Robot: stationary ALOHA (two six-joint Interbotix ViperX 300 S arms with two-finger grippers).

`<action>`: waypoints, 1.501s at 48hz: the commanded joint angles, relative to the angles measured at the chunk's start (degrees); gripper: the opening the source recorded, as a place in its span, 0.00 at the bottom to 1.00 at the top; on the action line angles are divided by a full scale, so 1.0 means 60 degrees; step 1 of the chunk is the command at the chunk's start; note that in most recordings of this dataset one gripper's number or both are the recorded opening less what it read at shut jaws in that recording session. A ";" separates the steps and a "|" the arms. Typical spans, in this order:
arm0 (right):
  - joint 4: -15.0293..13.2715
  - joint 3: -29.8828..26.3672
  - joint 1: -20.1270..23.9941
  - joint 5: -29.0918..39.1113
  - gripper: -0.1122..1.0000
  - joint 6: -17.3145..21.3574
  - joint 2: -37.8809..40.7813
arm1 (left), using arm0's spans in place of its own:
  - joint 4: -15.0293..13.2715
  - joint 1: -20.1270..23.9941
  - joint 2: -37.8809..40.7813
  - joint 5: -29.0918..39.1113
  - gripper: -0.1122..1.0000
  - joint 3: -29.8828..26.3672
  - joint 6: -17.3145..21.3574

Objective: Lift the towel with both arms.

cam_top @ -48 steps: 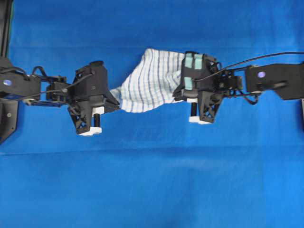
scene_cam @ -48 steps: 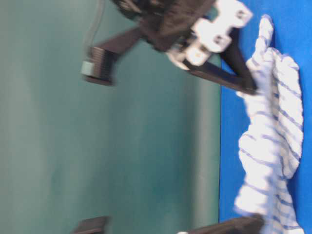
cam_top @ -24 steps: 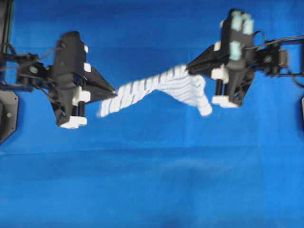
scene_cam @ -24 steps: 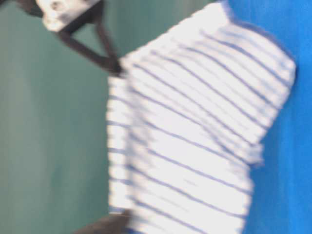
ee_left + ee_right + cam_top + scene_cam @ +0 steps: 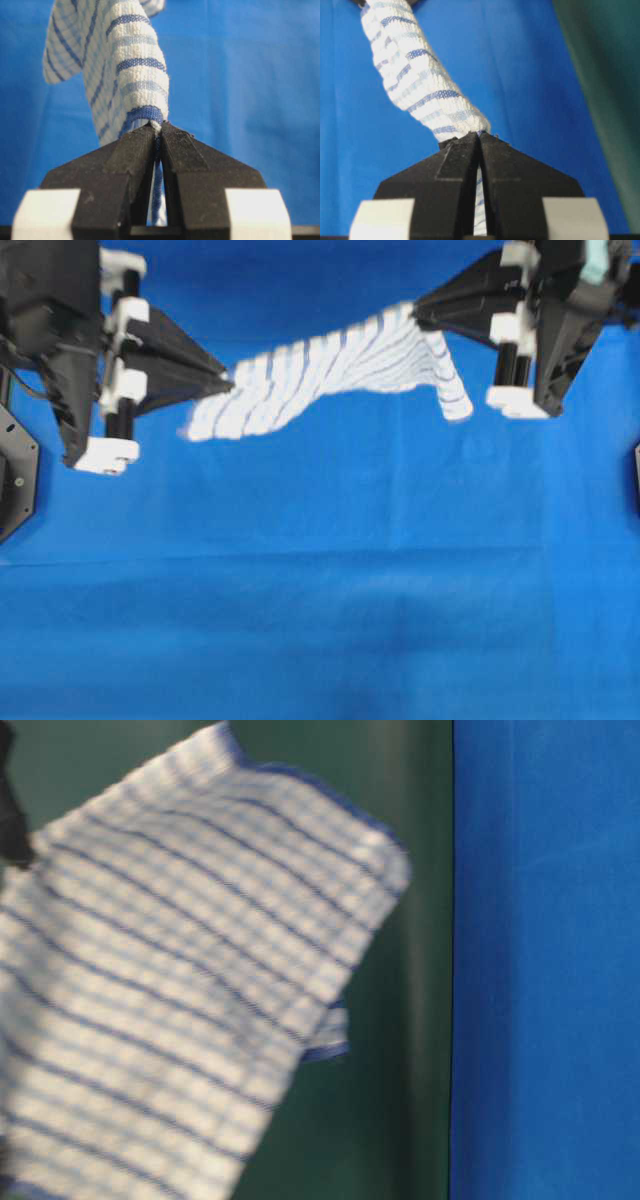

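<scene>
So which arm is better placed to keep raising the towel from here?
Neither: it takes both. The left gripper and right gripper are each shut on an end of the towel, which hangs stretched between them above the blue cloth.

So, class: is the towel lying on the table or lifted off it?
Lifted. The towel hangs stretched between the left gripper and right gripper, both shut on it.

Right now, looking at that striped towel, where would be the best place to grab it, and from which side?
At its two opposite ends, each from its own side. The towel hangs as a stretched band between the left gripper and the right gripper; each has pinched a bunched edge, which thin fingers clamp easily.
</scene>
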 commanded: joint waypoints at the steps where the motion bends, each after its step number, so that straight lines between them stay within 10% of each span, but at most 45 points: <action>1: -0.0029 -0.0659 0.0000 0.0234 0.11 -0.0088 -0.0146 | 0.0029 0.0059 -0.0176 0.0293 0.12 -0.0645 0.0000; 38: -0.0029 -0.1143 0.0000 0.0498 0.12 -0.0498 -0.0146 | 0.0059 0.0029 -0.0190 0.0264 0.13 -0.1128 0.0850; 52: -0.0044 -0.1143 0.0000 0.0454 0.70 -0.0483 -0.0146 | 0.0059 0.0029 -0.0352 -0.0146 0.80 -0.0820 0.0659; 55: -0.0044 -0.1128 0.0000 0.0439 0.69 -0.0454 -0.0146 | 0.0044 0.0029 -0.0410 -0.0176 0.91 -0.0747 0.0674; 72: 0.0000 0.0029 0.0000 -0.0293 0.67 -0.0176 -0.0176 | 0.0044 0.0029 -0.0308 -0.0806 0.90 0.0352 0.0688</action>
